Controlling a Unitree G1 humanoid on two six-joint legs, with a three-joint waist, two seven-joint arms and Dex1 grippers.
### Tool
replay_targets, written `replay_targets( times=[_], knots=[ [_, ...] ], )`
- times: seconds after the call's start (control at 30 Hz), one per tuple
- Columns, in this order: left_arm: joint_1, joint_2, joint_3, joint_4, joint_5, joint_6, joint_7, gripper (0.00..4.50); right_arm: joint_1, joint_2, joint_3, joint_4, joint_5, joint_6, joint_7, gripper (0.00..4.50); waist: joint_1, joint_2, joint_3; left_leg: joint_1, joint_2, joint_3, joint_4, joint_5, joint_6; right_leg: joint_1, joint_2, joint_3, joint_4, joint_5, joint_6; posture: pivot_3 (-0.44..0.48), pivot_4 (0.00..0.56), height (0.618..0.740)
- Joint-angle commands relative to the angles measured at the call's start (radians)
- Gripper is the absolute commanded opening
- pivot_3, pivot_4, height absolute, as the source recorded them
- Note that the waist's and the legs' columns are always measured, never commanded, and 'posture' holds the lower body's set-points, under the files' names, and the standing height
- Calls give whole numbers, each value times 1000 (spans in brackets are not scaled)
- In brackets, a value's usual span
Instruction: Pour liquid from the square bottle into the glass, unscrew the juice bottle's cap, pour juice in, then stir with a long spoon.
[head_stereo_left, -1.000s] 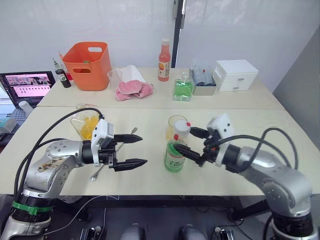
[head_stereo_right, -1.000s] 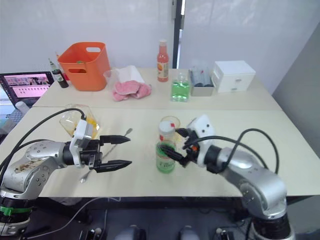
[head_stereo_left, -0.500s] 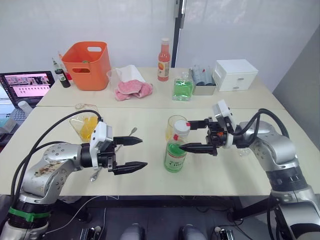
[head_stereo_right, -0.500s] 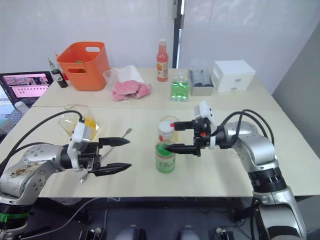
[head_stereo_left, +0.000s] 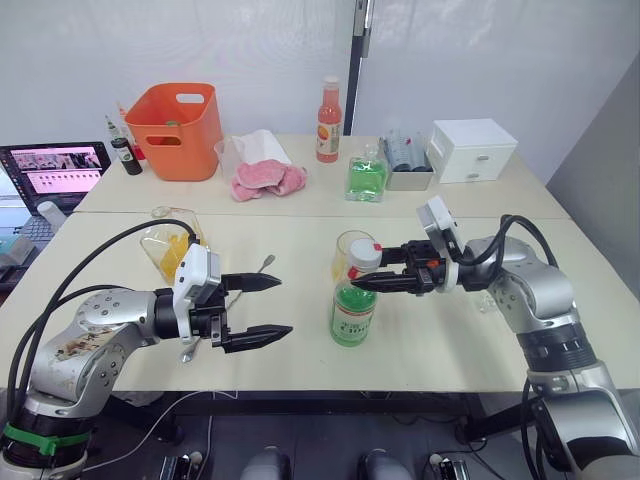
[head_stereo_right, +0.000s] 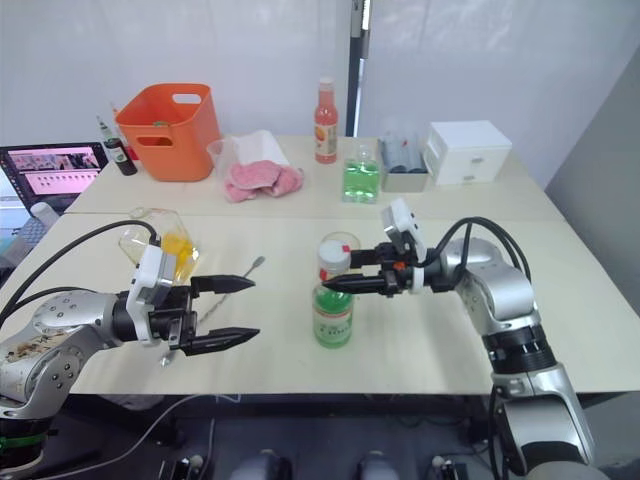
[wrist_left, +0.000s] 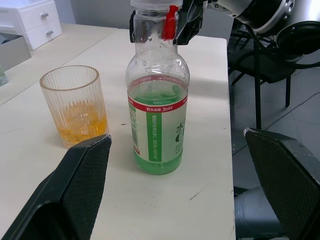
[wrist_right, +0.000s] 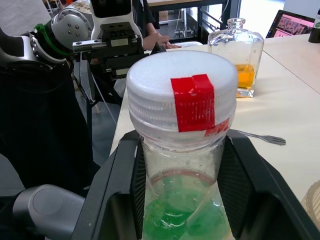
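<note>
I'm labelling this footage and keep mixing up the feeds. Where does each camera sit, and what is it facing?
Head stereo pair: looks down over the table; both arms show.
Left wrist view: along the open left gripper toward the juice bottle and glass.
Right wrist view: along the right gripper, its fingers beside the neck under the cap, square bottle beyond.
All share the juice bottle.

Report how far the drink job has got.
Done: the glass holds orange-yellow liquid, and the square bottle stands back on the table. In hand: the right pincer brackets the juice bottle just under its cap, which is still on; the left pincer hangs open beside it. Left: unscrewing, pouring juice, stirring with the long spoon, which lies on the table.
</note>
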Motion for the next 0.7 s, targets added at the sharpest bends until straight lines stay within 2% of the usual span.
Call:
replay_targets(
  times=[0.03,0.27,0.47,0.7],
  knots=[
    [-16,6,11,-8,-11,-6,-4,4500,25,-3,-61,-134,46,43,-74,1457,1,0,0,0,0,0,0,0,0,0,0,0,0,0,0,0,150,715],
    [-41,-3,-9,35,5,-23,-27,4500,139,18,-131,-487,78,222,-426,1457,3,0,0,0,0,0,0,0,0,-1,0,0,0,0,0,0,150,715],
    [-69,-8,-31,72,17,-38,-54,4500,182,110,-125,-677,78,406,-762,1456,3,0,0,0,0,0,0,0,0,-1,0,0,1,0,0,0,150,715],
    [-84,-8,-40,88,23,-47,-72,4500,202,171,-110,-754,84,518,-934,1456,3,0,0,-1,-1,0,0,0,0,-1,0,0,0,0,0,0,150,715]
  ],
)
